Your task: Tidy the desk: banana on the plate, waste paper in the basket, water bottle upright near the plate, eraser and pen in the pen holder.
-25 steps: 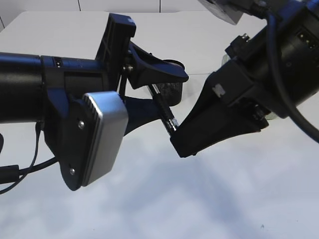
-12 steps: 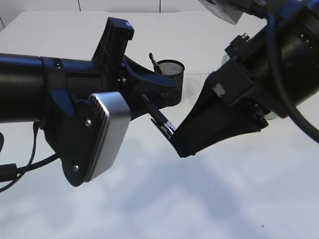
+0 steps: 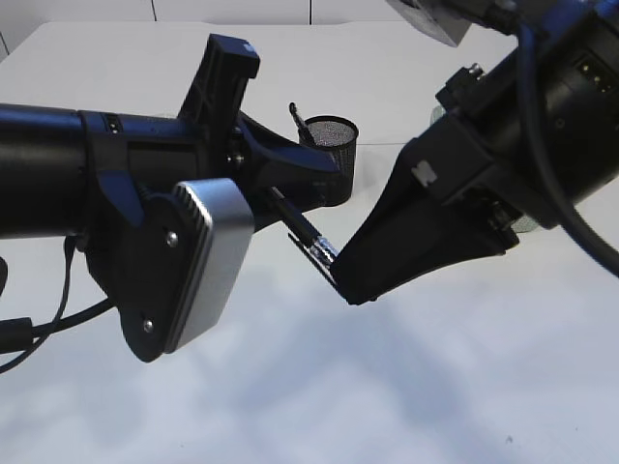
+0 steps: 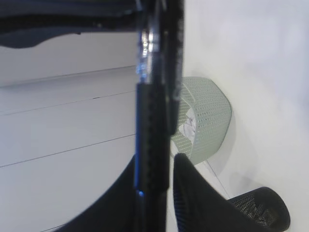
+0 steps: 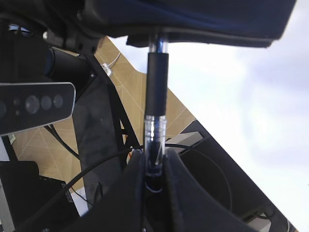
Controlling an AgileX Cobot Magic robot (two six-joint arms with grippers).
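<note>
A black pen (image 3: 305,232) with a clear end hangs in the air between both grippers. My left gripper (image 3: 324,188) is closing on its black barrel, which fills the left wrist view (image 4: 152,135). My right gripper (image 3: 340,275) is shut on the clear end (image 5: 156,130), with both fingers (image 5: 155,159) against it. The black mesh pen holder (image 3: 334,135) stands on the table behind the grippers, with a dark stick-like thing in it. A pale green mesh basket (image 4: 207,116) has white paper (image 4: 189,128) inside. The banana, plate, bottle and eraser are hidden or out of view.
The two arms fill most of the exterior view, above a white table (image 3: 387,387). The pen holder also shows at the lower right of the left wrist view (image 4: 260,205). The right wrist view looks past the pen at the left arm and its camera (image 5: 34,104).
My left gripper has nearly closed on the pen, uncovering the pen holder behind it. The pen's tip now sits lower against my right gripper, which has hardly moved.
</note>
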